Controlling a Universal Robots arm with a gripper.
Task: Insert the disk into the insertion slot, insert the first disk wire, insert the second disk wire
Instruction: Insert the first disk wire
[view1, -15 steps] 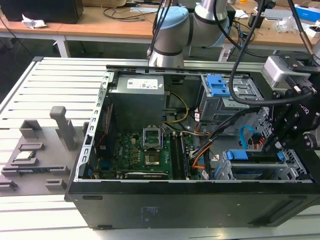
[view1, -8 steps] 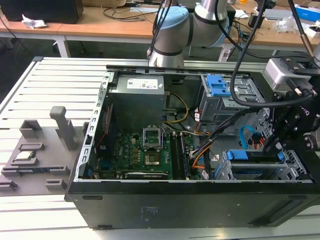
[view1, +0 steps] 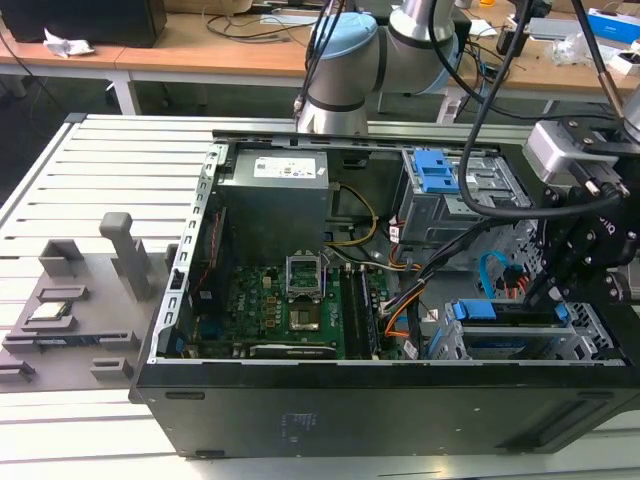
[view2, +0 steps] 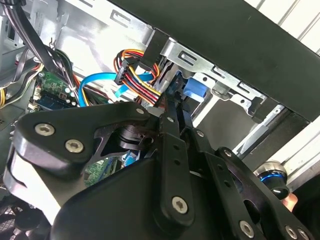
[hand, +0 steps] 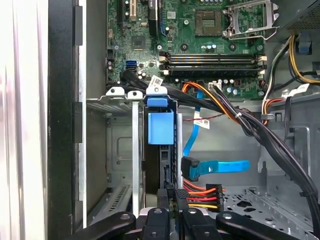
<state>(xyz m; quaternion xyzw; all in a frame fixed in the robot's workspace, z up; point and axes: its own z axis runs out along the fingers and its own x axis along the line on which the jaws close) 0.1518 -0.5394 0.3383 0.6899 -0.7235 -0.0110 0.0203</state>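
On the exterior view's left, we see the open PC case (view1: 300, 420) w/ its board (view1: 290, 300). More to the right, the disk (view1: 505, 312) sits already inside the slot (view1: 600, 345). The gripper (view1: 545, 290) hangs just above it. In the first wrist view the jaws are nearly together, clamped on the black plug of the coloured wire (hand: 202, 192), at the disk's edge. The blue wire (hand: 220, 166) lies beside it.

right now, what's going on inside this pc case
A Universal Robots arm reaches into the open computer case. The disk in its blue carrier already sits in the insertion slot. The gripper appears shut on the multicoloured power wire at the disk's end; the blue data cable hangs free beside it.
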